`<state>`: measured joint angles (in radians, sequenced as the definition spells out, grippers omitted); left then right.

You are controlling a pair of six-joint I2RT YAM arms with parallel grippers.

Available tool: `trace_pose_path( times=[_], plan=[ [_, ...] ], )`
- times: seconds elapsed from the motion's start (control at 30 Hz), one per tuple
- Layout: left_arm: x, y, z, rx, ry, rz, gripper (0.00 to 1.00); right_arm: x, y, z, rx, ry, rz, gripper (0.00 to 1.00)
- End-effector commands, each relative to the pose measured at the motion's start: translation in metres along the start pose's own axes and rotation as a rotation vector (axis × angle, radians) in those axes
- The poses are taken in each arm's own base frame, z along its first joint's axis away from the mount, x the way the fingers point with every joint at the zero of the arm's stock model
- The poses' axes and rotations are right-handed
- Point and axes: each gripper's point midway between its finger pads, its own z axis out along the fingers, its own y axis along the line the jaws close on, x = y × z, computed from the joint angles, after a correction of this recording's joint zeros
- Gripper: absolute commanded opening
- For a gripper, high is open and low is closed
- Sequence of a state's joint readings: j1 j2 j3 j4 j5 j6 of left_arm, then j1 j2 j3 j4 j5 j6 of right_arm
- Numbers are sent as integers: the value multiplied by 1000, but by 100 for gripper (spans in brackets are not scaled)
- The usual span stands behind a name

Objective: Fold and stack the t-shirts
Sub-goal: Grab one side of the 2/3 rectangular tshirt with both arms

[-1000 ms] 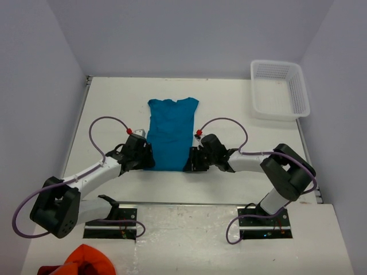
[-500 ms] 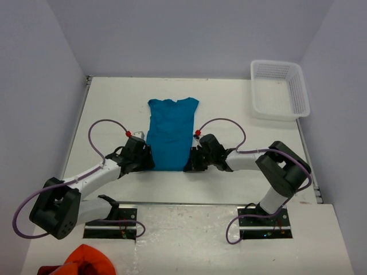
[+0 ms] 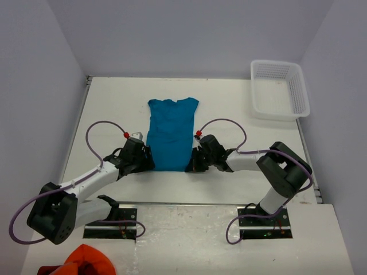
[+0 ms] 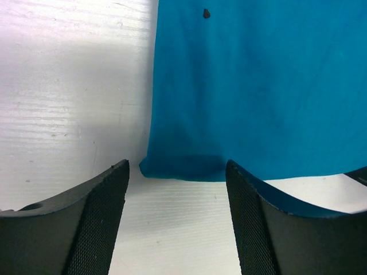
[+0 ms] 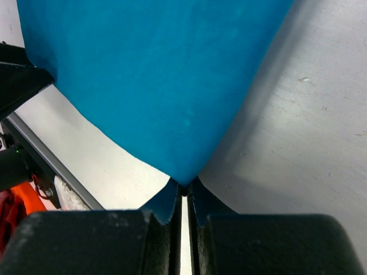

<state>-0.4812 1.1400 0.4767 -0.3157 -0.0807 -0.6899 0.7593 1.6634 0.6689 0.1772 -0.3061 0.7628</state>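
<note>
Both arms stretch low over the white table (image 3: 241,114), pale walls (image 3: 34,86) around. Right claw (image 5: 183,192) clamps a hem corner of the plain teal-blue cotton t-shirt (image 3: 170,134) lying flat ahead; left claw (image 4: 176,172) gapes astride the other corner.

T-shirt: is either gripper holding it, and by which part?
Right gripper is shut on the t-shirt at its near right hem corner. Left gripper is open at the near left corner, holding nothing.

No readable text, labels, brands or numbers anywhere, t-shirt (image 3: 171,134) plain, unprinted
</note>
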Motion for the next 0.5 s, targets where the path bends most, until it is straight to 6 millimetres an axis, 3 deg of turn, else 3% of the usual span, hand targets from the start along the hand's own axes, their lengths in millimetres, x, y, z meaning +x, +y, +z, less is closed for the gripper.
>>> trace_pose_path(
  times=[0.0,0.07,0.3,0.47],
  plan=[
    [-4,2,-6,-14,-29,-19,70,23,-38,-1,156,61,5,0],
    [-2,5,-7,-20,-30,-22,68,22,-37,-1,153,62,3,0],
    [9,12,-4,-33,-11,-33,49,21,-36,-2,150,58,0,0],
    [16,18,-1,-57,8,-49,47,23,-37,-3,150,57,0,0]
  ],
)
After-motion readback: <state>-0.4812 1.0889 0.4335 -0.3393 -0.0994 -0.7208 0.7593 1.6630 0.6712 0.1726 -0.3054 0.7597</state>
